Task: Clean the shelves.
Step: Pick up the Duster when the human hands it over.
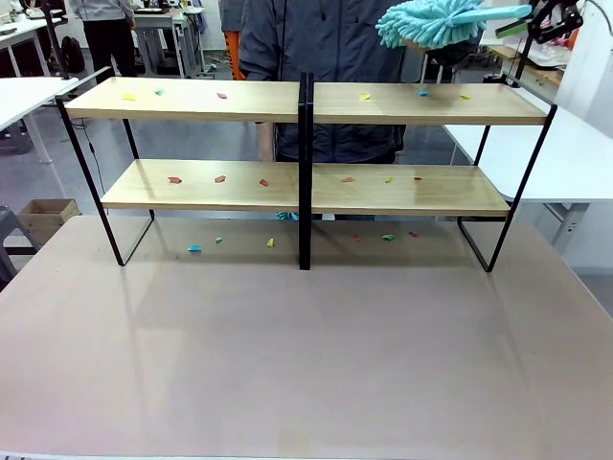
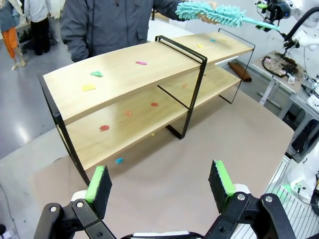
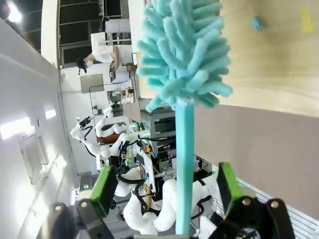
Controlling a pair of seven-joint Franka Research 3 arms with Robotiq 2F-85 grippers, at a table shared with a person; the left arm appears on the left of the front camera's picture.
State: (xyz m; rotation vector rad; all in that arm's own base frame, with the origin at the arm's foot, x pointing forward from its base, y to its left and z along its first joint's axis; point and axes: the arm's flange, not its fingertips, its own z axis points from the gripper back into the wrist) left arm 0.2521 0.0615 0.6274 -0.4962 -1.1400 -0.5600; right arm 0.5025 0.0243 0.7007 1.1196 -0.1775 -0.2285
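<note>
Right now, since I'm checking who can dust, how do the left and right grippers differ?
The left gripper has nothing between its fingers; the right gripper straddles the teal duster by its handle, pads not touching it. The left gripper faces the shelves from their left end; the right gripper is above their right end. Both are open.

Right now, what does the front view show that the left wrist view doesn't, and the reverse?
Front view: a cardboard box on the floor at the left, and coloured scraps on the tabletop under the right half of the shelves. Left wrist view: the left gripper, fingers wide apart and empty, above the tabletop. Both: the shelves with scraps on both boards, the teal duster above their right end, and a person in a grey jacket behind them.
</note>
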